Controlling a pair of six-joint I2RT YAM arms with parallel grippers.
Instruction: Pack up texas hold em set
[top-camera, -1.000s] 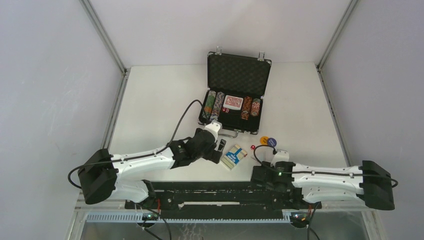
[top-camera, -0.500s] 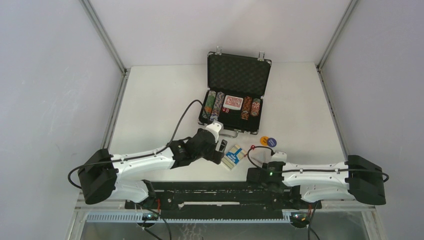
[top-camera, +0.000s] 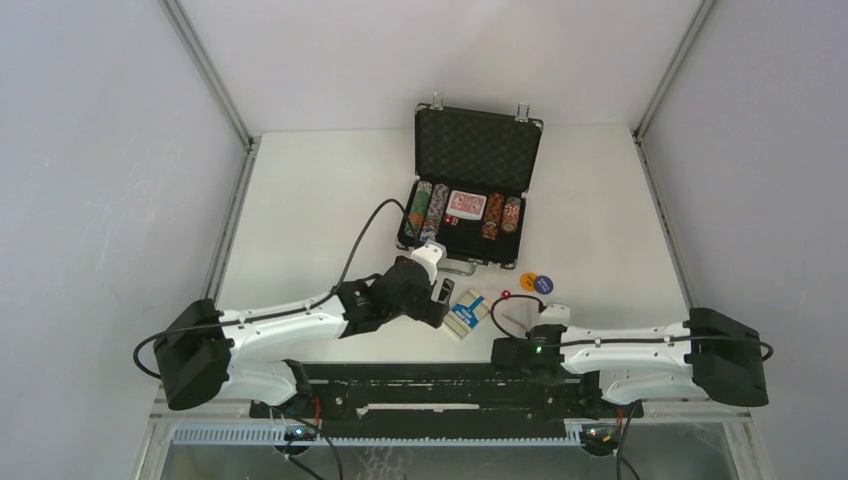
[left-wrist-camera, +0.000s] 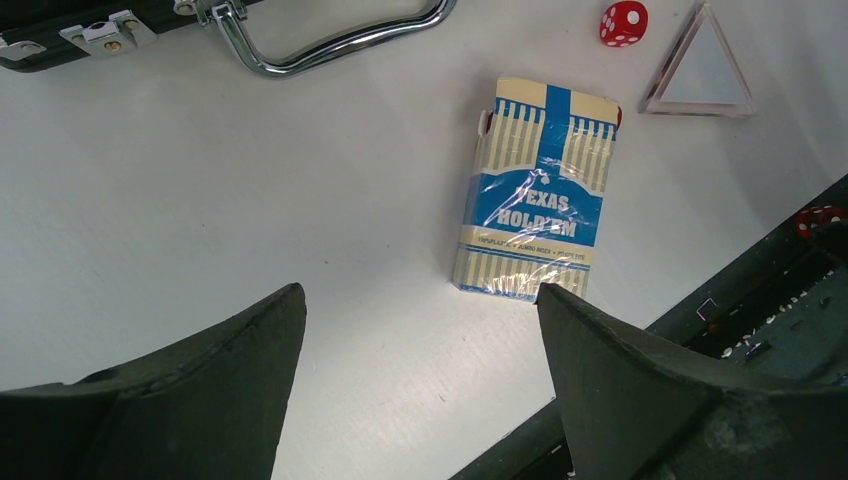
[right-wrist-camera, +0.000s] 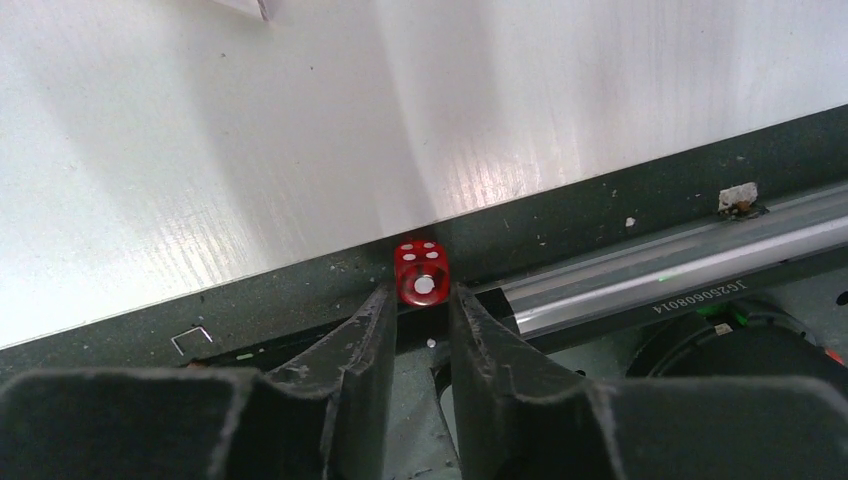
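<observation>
A red die (right-wrist-camera: 420, 272) sits off the white counter (right-wrist-camera: 200, 150), on the dark rail (right-wrist-camera: 620, 215) along its near edge, right at the tips of the right end effector (right-wrist-camera: 419, 300). The two fingers stand narrowly apart with the die between their tips; whether they actually press on it cannot be told. The die lies straight ahead of that end effector, so the right arm is plainly the nearer one. The counter's edge runs just beyond the die and the rail hems it in, so side room looks scant and a straight lift seems the safest way out.

The blue-boxed cards (left-wrist-camera: 535, 195) lie flat on the counter just ahead of the left end effector (left-wrist-camera: 420, 292), whose fingers are spread wide and hold nothing. Their long axis runs away from that end effector, tilted a little, so the short side faces the gap. A second die (left-wrist-camera: 623, 22) and the triangle piece (left-wrist-camera: 700, 75) lie beyond them. The open briefcase (top-camera: 470, 190) stands farther back, mid-counter, with bare counter around it.
</observation>
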